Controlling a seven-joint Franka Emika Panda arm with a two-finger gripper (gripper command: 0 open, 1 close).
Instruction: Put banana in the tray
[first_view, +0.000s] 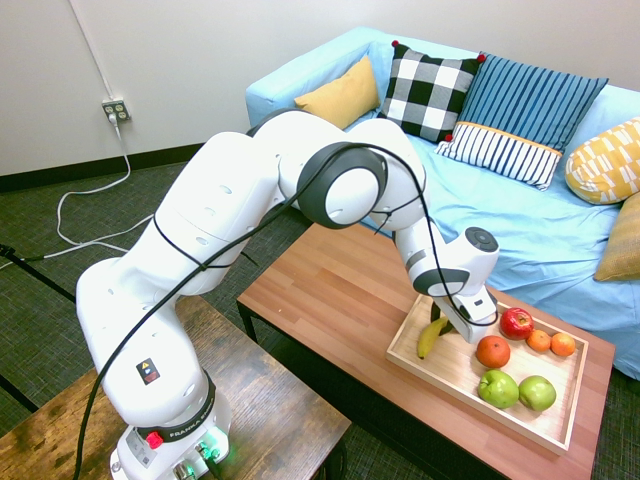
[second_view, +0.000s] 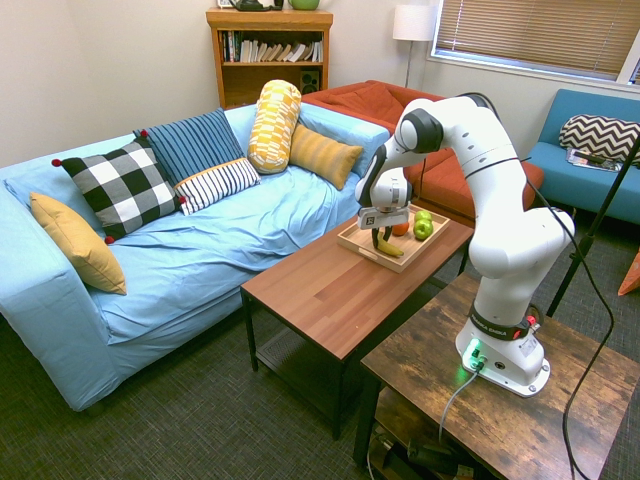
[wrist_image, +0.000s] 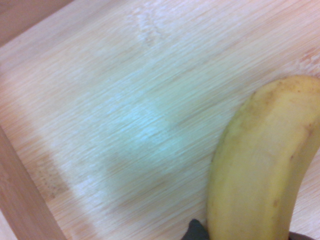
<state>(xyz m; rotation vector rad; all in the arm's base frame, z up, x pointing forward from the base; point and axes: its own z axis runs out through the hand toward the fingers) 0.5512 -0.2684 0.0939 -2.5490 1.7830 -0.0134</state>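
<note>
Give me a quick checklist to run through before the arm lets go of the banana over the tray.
1. The banana is in the gripper: ok, it hangs from the fingers.
2. The banana is over the tray, not the table: ok, the wrist view shows pale wood under it.
3. The banana's lower end is touching the tray floor: cannot tell.
4. The spot below has no other fruit on it: ok, the red apple, oranges and green apples sit further along the tray.
5. The banana is inside the tray rim: ok, though near it.
</note>
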